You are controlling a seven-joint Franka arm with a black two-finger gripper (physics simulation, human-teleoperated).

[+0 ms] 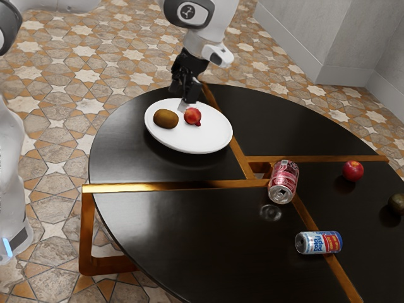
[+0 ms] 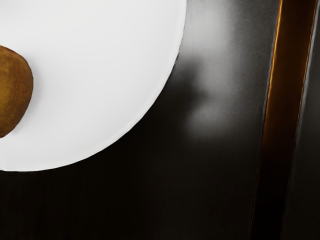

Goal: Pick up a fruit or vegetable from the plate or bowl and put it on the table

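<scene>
1 wooden strip (image 1: 136, 187) glints brightest; the black tabletop (image 1: 189, 227) shines dully, softly shadowed beside the plate (image 1: 201, 140).

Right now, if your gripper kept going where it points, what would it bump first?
Probably the rim of the plate: my gripper points down, with the rim near the middle of the wrist view. Depth is unclear, so it might meet the table instead.
</scene>
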